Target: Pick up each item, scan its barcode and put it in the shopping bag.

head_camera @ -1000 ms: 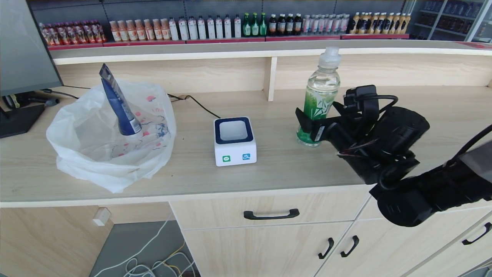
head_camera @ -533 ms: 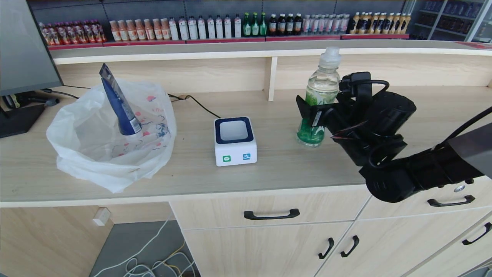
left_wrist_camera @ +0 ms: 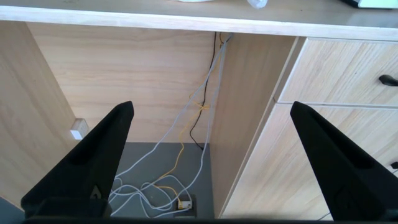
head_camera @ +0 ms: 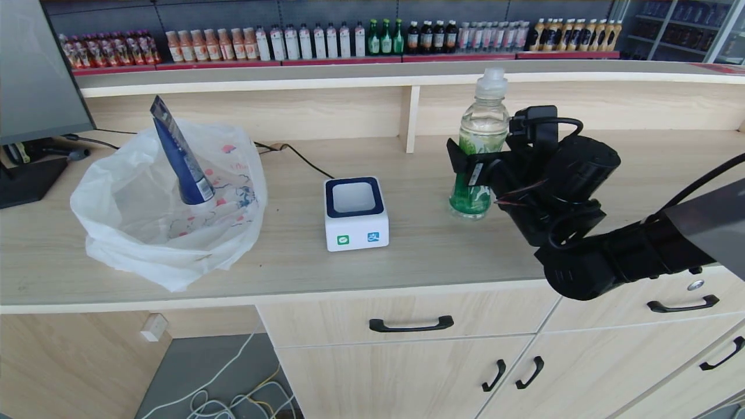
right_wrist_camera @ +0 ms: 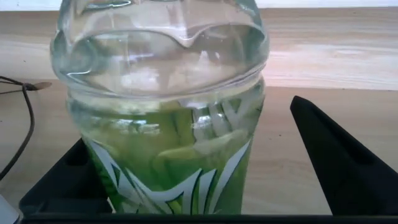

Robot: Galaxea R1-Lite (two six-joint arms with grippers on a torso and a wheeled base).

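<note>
A pale wooden shop counter (head_camera: 419, 250) runs across the head view, with drawers below it and a long shelf of drinks (head_camera: 326, 41) along the wall behind.

The right gripper (head_camera: 472, 166) sits low over the counter's right half, its fingers spread to either side of a bottle (head_camera: 482, 139). In the right wrist view one finger lies close against the green label while the other stands off with a strip of counter showing between it and the plastic, so the grip is not closed. The bottle, clear with a white cap, stands on the counter and leans slightly.

To the bottle's left, near the middle of the counter, is a white box scanner (head_camera: 355, 212) with a dark-framed window on top. Farther left a white shopping bag (head_camera: 139, 233) lies open, and a blue tube (head_camera: 180, 154) stands tilted inside it. A dark monitor (head_camera: 35, 70) is at the far left edge.

The left gripper (left_wrist_camera: 208, 162) hangs below counter level, its fingers spread wide and holding nothing, facing loose cables (left_wrist_camera: 186, 155) on the floor.
</note>
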